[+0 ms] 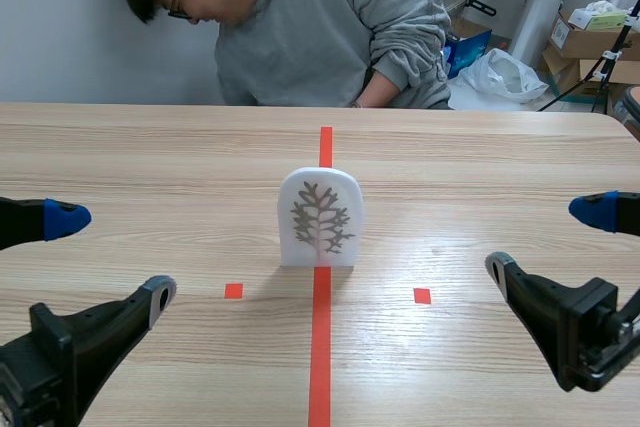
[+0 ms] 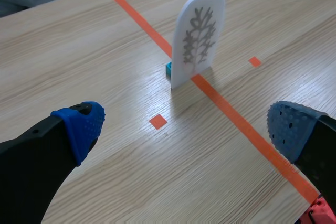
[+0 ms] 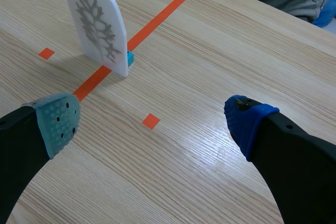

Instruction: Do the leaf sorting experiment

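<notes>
White arched plastic plaque with grey leaf print (image 1: 320,217) stands upright on the wooden worktop (image 1: 150,167), on its centre tape line. Left end effector (image 2: 184,129) and right end effector (image 3: 152,121): spread, empty. Judged light, stiff, smooth, easily toppled; pinch its flat faces near the top.
</notes>
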`<act>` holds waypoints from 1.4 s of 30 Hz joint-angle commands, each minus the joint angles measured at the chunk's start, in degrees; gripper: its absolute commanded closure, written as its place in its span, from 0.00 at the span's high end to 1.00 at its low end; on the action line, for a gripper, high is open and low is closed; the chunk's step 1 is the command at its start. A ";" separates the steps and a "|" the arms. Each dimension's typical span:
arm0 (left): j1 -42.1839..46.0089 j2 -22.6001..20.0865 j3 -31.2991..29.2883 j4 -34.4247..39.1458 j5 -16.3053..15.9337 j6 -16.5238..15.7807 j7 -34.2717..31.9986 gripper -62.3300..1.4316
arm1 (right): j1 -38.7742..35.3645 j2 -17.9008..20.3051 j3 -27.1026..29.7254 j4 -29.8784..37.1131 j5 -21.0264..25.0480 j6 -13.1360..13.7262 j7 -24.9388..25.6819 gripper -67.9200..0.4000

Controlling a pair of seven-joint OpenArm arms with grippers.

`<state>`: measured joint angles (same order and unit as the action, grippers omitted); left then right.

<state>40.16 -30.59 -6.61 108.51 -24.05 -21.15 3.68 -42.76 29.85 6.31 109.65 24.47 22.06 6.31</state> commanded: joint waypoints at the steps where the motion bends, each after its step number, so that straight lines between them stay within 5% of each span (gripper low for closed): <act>1: -2.12 0.39 0.04 0.35 -0.37 -0.68 -0.79 1.00 | -0.09 -0.02 0.76 0.76 0.20 0.02 0.63 0.83; 10: -18.95 0.04 6.45 -15.61 1.88 -5.64 -0.81 1.00 | -0.09 -0.02 0.76 0.76 0.17 0.02 0.63 0.83; 18: -40.09 0.46 21.49 -35.71 2.64 -9.75 -0.83 1.00 | -0.09 -0.02 0.76 0.76 0.17 0.02 0.63 0.83; 27: -55.74 7.67 35.15 -51.65 3.74 -9.94 -1.18 1.00 | -0.09 -0.02 0.76 0.76 0.17 0.02 0.68 0.83; 42: -60.35 19.78 38.21 -59.01 10.78 -9.62 -1.03 1.00 | -0.09 -0.02 0.76 0.76 0.17 0.02 0.66 0.83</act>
<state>-19.81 -10.48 31.75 47.77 -12.60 -30.72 3.22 -42.76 29.85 6.31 109.65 24.47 22.06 6.15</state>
